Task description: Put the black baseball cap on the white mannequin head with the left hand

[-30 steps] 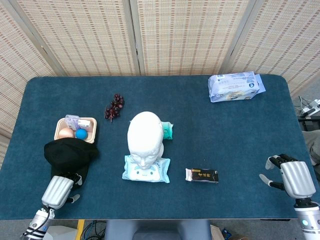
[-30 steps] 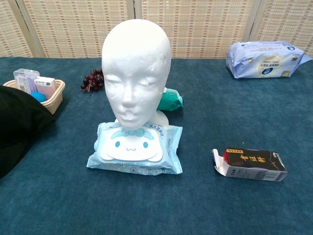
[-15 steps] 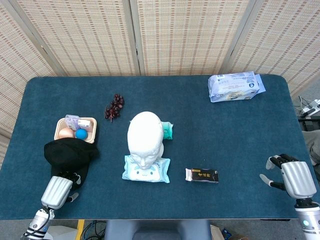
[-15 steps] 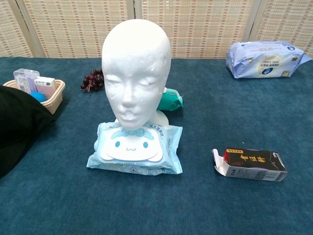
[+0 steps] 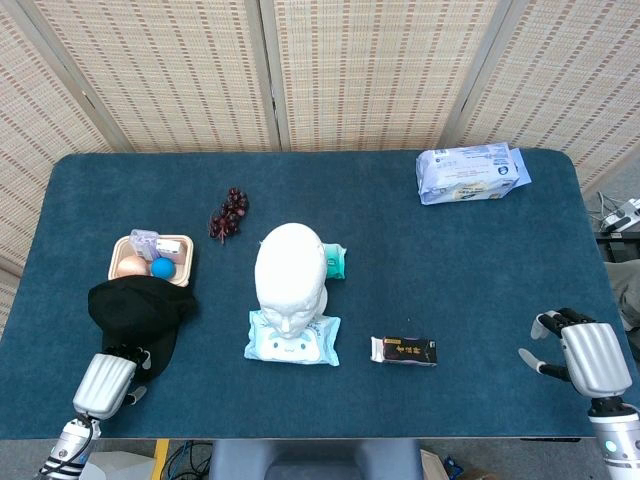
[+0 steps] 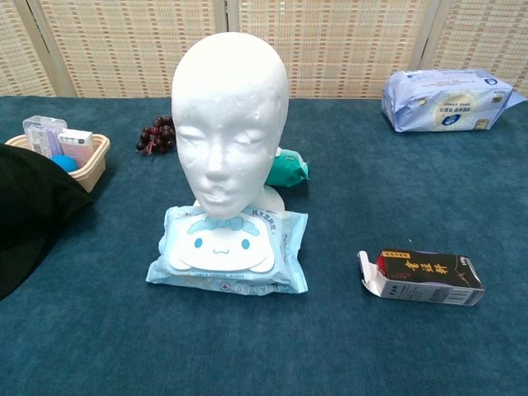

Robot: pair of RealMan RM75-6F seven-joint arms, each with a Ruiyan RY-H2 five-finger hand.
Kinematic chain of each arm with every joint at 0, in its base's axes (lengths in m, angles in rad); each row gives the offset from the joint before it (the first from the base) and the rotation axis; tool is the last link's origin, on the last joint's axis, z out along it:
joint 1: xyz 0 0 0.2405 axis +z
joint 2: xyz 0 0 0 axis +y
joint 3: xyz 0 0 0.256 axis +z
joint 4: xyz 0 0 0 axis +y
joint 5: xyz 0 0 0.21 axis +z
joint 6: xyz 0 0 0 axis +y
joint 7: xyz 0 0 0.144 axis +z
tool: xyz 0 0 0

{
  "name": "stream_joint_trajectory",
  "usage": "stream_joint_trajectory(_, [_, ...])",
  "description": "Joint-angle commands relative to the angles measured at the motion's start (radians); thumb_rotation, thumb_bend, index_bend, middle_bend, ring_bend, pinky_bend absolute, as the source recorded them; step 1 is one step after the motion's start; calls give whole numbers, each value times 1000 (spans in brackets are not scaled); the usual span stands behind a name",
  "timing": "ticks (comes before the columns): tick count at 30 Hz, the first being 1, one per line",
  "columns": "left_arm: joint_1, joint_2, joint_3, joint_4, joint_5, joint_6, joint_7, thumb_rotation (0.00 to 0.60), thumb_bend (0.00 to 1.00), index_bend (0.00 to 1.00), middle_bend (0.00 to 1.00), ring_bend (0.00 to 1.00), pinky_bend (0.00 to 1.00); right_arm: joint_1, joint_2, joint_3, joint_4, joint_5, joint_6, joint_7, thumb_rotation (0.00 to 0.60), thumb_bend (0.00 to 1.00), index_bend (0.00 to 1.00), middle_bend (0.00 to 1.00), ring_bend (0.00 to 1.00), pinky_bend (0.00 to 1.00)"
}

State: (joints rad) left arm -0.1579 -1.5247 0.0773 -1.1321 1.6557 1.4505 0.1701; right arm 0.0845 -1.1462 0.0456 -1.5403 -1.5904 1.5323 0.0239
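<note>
Left hand point(image 5: 104, 382), holding nothing, fingertips at the brim of the black baseball cap point(image 5: 135, 308) just ahead.

Between the black cap point(image 5: 138, 310) and the white head point(image 5: 289, 275) the blue surface point(image 5: 420, 230) is open. A tan basket point(image 5: 152, 259) sits just behind the cap and touches it. A wipes pack point(image 5: 292, 338) lies right under the head's chin. A small dark box point(image 5: 404, 351) lies further right.
</note>
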Motion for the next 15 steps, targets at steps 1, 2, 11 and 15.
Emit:
stream_joint_trajectory(1, [3, -6, 0, 16, -5, -3, 0, 600, 63, 515, 543, 407, 485, 0, 0, 1, 0, 0, 1, 2, 600, 155, 596, 596, 457, 586])
stream_joint_trajectory(2, [3, -8, -1, 21, -6, -2, 0, 600, 63, 515, 545, 407, 485, 0, 0, 0, 0, 0, 1, 2, 600, 155, 596, 596, 457, 586])
stream_joint_trajectory(11, [5, -24, -4, 57, -4, 8, 6, 600, 64, 525, 558, 407, 481, 0, 0, 0, 0, -1, 0, -1, 600, 155, 596, 596, 457, 586])
stream_joint_trajectory(15, [5, -30, -6, 68, -10, 1, 10, 600, 63, 528, 565, 407, 481, 0, 0, 0, 0, -1, 0, -1, 600, 155, 596, 596, 457, 586])
